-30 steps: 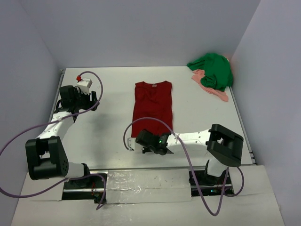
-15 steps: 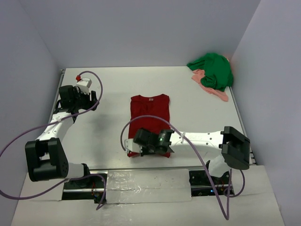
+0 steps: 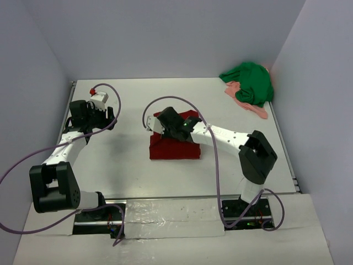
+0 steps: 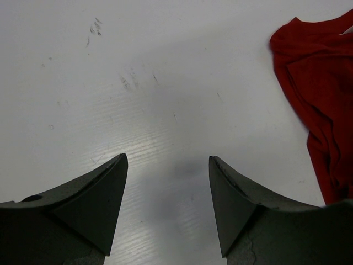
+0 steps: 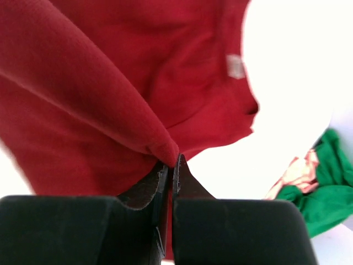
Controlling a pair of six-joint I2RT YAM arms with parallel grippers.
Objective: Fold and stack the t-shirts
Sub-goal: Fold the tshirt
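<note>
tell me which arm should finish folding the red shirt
Right. The right gripper is shut on a fold of the red shirt; the left gripper is open over table beside it.

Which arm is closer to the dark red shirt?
Right. The right gripper is shut on a fold of the dark red shirt; the left gripper hangs open over the table, off to its left.

White arm links (image 3: 225, 134), black joint housings (image 3: 52, 185), looping purple cables (image 3: 165, 98), red cap (image 3: 92, 91), dark wedge-shaped tool fingers (image 4: 94, 204)

dark red t-shirt (image 3: 175, 148) | green t-shirt (image 3: 251, 81) | salmon-pink cloth (image 3: 258, 110) | white table (image 3: 127, 160)
</note>
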